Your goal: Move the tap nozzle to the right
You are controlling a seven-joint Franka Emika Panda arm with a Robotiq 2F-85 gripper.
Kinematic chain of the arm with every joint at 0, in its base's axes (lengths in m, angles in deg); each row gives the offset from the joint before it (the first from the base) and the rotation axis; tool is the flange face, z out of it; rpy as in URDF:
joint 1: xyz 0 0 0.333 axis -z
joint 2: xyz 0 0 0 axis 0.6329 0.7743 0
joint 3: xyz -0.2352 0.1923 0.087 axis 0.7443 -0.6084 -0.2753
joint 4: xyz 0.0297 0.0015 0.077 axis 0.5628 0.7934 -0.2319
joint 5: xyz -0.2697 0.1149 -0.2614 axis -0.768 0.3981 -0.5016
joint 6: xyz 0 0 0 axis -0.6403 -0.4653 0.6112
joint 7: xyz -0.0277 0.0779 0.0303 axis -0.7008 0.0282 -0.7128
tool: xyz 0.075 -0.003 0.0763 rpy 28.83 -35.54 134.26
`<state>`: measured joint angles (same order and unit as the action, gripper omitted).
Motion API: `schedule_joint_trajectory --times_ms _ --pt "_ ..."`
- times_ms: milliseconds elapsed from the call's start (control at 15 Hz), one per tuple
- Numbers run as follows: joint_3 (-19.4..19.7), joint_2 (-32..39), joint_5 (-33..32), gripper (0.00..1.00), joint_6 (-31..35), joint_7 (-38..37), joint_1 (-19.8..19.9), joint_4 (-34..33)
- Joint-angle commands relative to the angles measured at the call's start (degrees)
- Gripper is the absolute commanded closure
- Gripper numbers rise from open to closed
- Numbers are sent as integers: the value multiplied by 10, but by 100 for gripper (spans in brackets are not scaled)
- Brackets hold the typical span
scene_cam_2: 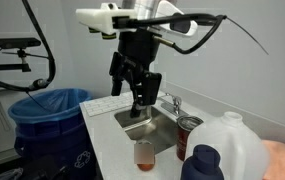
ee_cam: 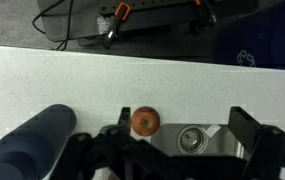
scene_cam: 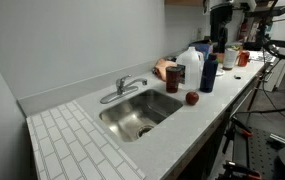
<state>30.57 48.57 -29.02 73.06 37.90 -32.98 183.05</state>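
a: where is the tap nozzle (scene_cam: 117,93) sitting?

b: it is standing at the back edge of the sink (scene_cam: 142,114), against the wall. from its small base the thin shiny tube is reaching out low toward the red can. in an exterior view it is showing as a small chrome shape (scene_cam_2: 172,103) just behind the basin.

a: and the tool (scene_cam_2: 137,95)?

b: it is hanging from the arm above the sink, pointing down. its two fingers are standing apart, released, gripping nothing. the wrist view is agreeing: the finger links are spreading wide along the bottom edge, with the drain (ee_cam: 190,139) showing between them.

a: is it touching the tap?

b: it is hanging near it, but apart as far as i can tell.

a: what else is lying around?

b: a red apple (scene_cam: 192,98) is resting on the desk just beside the sink's corner. behind it a white jug (scene_cam: 190,70), a dark blue bottle (scene_cam: 210,72) and a red can (scene_cam: 172,78) are standing close together. a blue bin (scene_cam_2: 47,112) with a liner is standing on the floor beside the desk, and a small cup (scene_cam_2: 144,153) is standing farther along the desk, behind the bottle.
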Motion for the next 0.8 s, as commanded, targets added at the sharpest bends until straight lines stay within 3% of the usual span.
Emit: schedule_joint_trajectory --times_ms 0,467,733 --pt "-12 2 5 0 -1 5 14 -1" --pt "-12 2 5 0 -1 5 14 -1" --pt "-48 -11 -10 0 8 -6 -1 16"
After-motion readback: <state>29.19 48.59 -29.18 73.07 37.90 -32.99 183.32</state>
